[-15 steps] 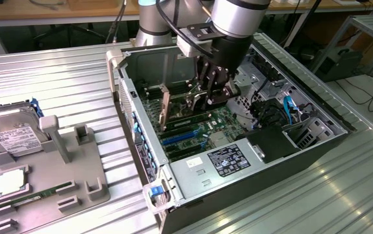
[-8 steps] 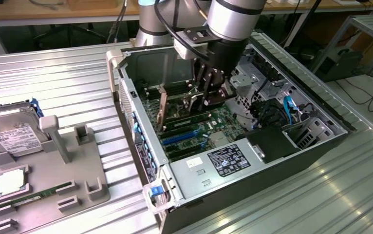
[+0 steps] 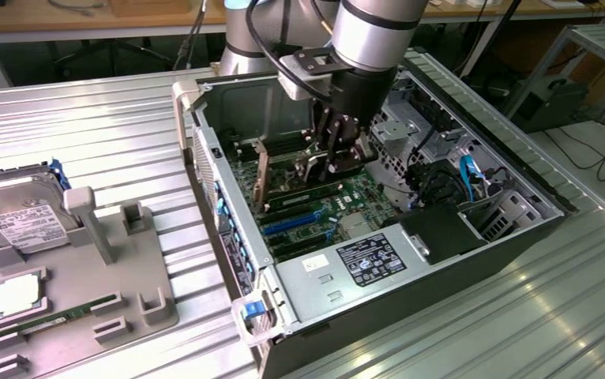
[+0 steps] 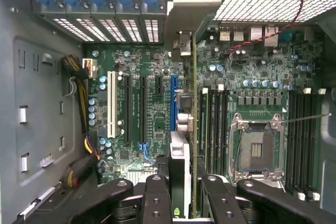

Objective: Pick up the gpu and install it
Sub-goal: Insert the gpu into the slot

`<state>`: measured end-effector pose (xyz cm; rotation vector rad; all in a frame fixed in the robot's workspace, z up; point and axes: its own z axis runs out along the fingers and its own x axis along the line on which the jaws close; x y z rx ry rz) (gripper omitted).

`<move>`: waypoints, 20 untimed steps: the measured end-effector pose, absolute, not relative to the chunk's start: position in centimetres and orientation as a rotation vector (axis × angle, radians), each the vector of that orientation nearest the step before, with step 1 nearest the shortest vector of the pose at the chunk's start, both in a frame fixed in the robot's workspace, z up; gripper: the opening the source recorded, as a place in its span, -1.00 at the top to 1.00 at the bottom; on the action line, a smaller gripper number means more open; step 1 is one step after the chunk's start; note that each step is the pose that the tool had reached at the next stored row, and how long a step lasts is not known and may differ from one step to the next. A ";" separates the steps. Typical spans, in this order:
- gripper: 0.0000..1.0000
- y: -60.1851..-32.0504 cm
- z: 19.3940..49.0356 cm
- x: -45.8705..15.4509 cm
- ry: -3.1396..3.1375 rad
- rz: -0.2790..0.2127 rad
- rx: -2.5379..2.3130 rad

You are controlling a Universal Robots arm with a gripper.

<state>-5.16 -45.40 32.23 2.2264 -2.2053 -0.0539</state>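
Inside the computer case [image 3: 202,118], your gripper [image 4: 184,198] clamps the gpu [image 4: 179,156].
You see it edge-on between both fingers [image 4: 157,198], beside the motherboard's [image 4: 147,103] blue slot [image 4: 172,103]; the power supply label [image 3: 371,260] is too small to read.

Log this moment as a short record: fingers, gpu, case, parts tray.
fingers: closed on both sides of the gpu
gpu: upright on edge over the motherboard, by the blue slot; seating unclear
case: open, on its side
tray: hard drive and memory stick resting on it
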 end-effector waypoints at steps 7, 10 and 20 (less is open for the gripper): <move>0.44 -45.3 31.1 -5.8 -2.207 -0.050 2.228; 0.44 -45.2 30.5 -6.0 -2.210 -0.043 2.232; 0.44 -45.0 29.6 -6.2 -2.245 -0.022 2.215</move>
